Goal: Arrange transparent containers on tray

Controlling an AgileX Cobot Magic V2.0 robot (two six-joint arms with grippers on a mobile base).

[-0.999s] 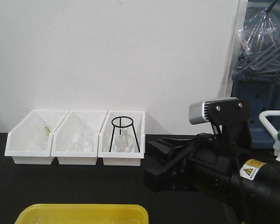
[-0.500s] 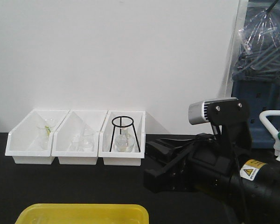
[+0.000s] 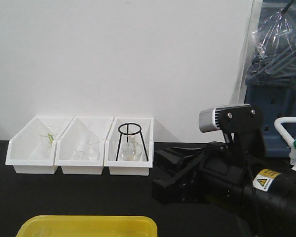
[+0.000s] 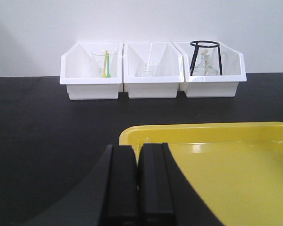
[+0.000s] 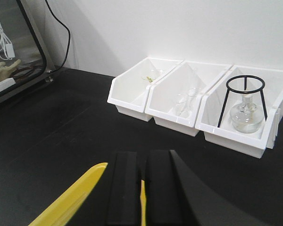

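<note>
The tray [image 4: 226,165] is bright yellow and shallow, and lies on the black table near the front edge. Its interior looks bare in the left wrist view. My left gripper [image 4: 137,153] hangs over the tray's near left corner, shut with nothing between its fingers. My right gripper [image 5: 142,162] is slightly open and empty, low beside the tray's rim [image 5: 80,193]. In the front view the right arm [image 3: 227,182] fills the right side, to the right of the tray [image 3: 86,224]. The transparent containers are in view.
Three white slant-fronted bins [image 3: 81,148] stand in a row against the back wall. The left one holds a beaker with a green stick [image 4: 106,63], the middle one small glassware [image 4: 148,70], the right one a black ring stand over a round flask [image 5: 245,113].
</note>
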